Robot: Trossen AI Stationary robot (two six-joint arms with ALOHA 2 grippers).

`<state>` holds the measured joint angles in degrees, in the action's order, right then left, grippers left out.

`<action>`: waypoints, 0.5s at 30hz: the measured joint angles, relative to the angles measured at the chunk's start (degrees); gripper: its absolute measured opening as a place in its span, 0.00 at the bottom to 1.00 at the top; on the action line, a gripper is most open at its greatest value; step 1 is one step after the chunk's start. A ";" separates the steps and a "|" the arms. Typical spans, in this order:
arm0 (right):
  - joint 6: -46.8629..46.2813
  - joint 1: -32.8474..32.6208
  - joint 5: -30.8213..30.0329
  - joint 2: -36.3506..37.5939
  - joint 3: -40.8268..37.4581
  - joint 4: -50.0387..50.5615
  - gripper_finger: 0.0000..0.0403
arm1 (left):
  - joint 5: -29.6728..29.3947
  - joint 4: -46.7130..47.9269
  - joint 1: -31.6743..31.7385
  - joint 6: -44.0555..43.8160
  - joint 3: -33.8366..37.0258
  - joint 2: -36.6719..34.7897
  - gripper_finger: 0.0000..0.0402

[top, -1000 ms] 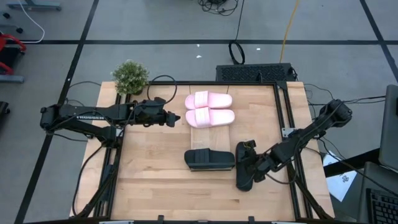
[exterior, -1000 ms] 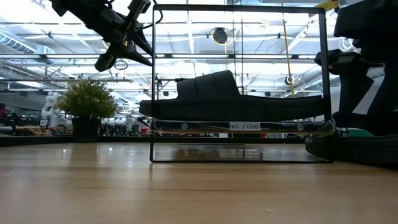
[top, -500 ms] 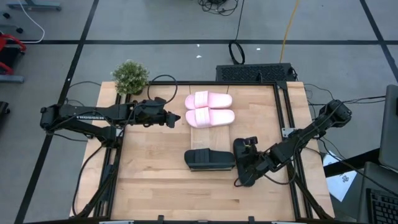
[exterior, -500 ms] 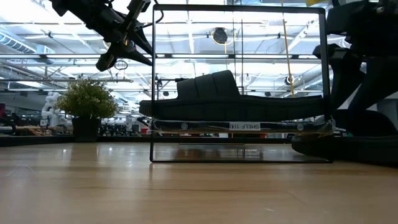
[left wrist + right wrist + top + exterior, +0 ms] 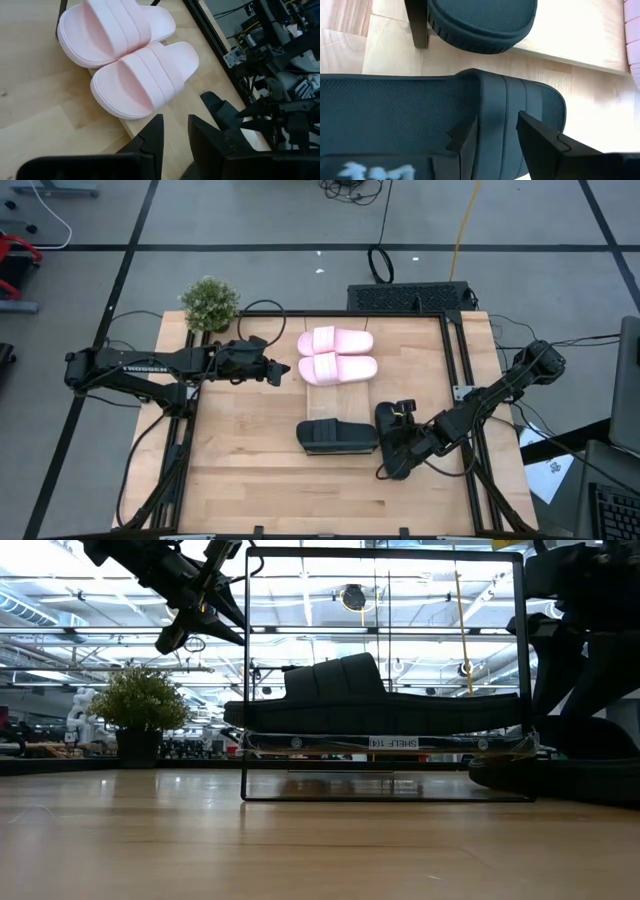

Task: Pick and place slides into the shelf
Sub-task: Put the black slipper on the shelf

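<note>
My right claw (image 5: 495, 132) is part open at the strap of the loose black slide (image 5: 392, 442) on the table (image 5: 250, 470); other black slide (image 5: 337, 435) in the shelf (image 5: 385, 745) just beside; left claw (image 5: 284, 372) narrow, empty, near the pink pair (image 5: 336, 355).

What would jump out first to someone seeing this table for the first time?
Probably the two pink slides lying side by side at the far middle of the wooden table. Nearer, one black slide sits on the shelf, and the right gripper is at a second black slide beside it. The left gripper hangs just left of the pink pair.
</note>
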<state>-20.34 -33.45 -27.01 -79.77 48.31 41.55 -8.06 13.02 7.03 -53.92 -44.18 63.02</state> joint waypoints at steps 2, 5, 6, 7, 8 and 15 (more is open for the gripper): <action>-0.02 0.06 -0.07 -0.30 0.00 0.29 0.32 | -0.04 0.00 0.00 0.49 0.00 0.00 0.21; -0.02 0.39 -0.07 -2.36 0.02 0.59 0.32 | -0.14 0.00 0.00 1.28 0.00 0.00 0.21; -0.01 0.39 -0.22 -3.26 0.02 0.50 0.32 | -0.30 0.00 0.00 1.31 0.00 0.00 0.21; 0.00 0.39 -0.46 -4.23 0.06 0.48 0.32 | -0.56 0.00 0.02 1.36 0.00 0.00 0.21; 0.04 0.38 -1.29 -5.30 0.07 0.53 0.32 | -0.72 0.00 0.02 1.64 0.00 0.00 0.21; 0.32 0.47 -7.56 -8.13 0.11 0.56 0.32 | -1.07 0.00 0.00 2.81 0.00 0.00 0.21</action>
<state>-20.02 -32.98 -34.58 -87.90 48.42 42.11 -9.13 13.02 7.03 -51.11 -44.18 63.02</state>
